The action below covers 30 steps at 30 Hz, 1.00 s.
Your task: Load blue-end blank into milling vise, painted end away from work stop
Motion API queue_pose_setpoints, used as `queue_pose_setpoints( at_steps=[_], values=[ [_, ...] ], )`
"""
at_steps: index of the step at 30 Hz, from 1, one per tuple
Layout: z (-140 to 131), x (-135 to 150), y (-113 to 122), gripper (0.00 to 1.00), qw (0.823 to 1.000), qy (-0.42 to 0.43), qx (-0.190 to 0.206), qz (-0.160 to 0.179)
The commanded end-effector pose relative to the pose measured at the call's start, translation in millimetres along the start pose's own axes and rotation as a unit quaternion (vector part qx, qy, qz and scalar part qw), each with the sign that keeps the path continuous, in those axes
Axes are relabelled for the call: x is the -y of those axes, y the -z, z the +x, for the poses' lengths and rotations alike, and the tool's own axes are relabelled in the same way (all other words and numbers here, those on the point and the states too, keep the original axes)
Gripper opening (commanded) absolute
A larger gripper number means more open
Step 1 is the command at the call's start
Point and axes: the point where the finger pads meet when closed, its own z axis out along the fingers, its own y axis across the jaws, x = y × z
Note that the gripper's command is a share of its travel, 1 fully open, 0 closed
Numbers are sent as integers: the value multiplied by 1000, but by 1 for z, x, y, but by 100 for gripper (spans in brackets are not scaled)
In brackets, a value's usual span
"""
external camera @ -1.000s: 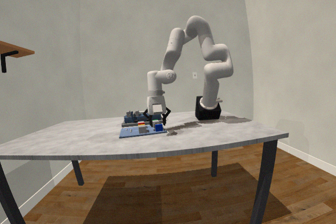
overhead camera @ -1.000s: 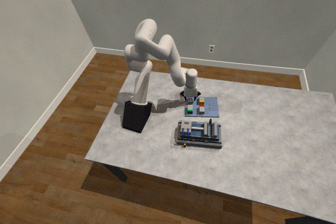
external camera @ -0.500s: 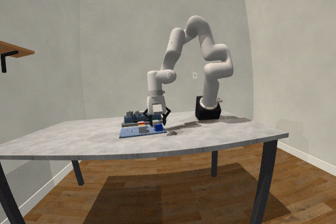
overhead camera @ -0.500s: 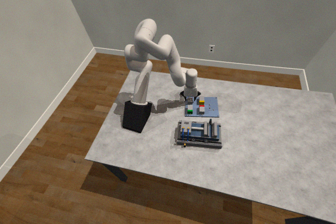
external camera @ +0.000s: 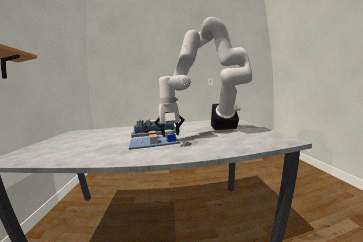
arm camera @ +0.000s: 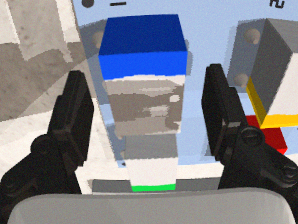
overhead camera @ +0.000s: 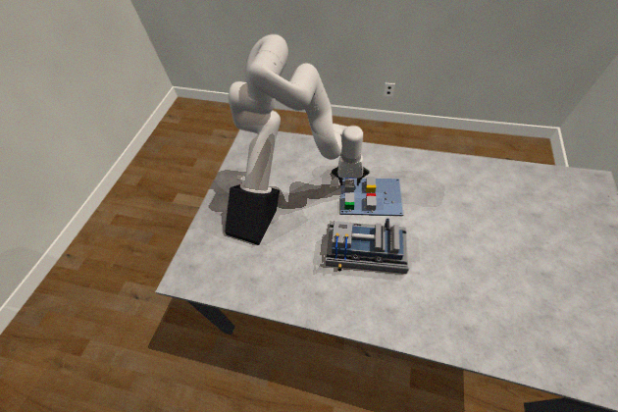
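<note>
The blank with the blue end (arm camera: 141, 86) lies flat on the light blue infeed plate (overhead camera: 377, 197), in the corner on the robot base's side, away from the vise. Its blue end (external camera: 171, 137) faces away from the vise. My gripper (arm camera: 146, 85) is open and low over this blank, one black finger on each long side, with a visible gap on both sides. In the top view the gripper (overhead camera: 348, 183) hides most of the blank. The milling vise (overhead camera: 367, 245) stands beside the plate with nothing between its jaws.
Three other blanks lie on the plate: green-ended (overhead camera: 349, 202) in line behind the blue one, yellow-ended (overhead camera: 371, 187) and red-ended (overhead camera: 371, 200) in the row beside it. The vise's blue hoses (overhead camera: 340, 243) are on its left block. The robot base (overhead camera: 250, 211) stands left.
</note>
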Motion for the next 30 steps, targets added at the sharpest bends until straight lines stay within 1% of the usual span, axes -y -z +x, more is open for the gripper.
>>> queue_pose_setpoints(
  at_steps=[1, 5, 6, 30],
  values=[
    [0, -1, 1, 72, 1000, 0, 0, -1],
    [0, -1, 1, 72, 1000, 0, 0, -1],
    [0, -1, 1, 0, 1000, 0, 0, -1],
    [0, -1, 1, 0, 1000, 0, 0, -1]
  ],
)
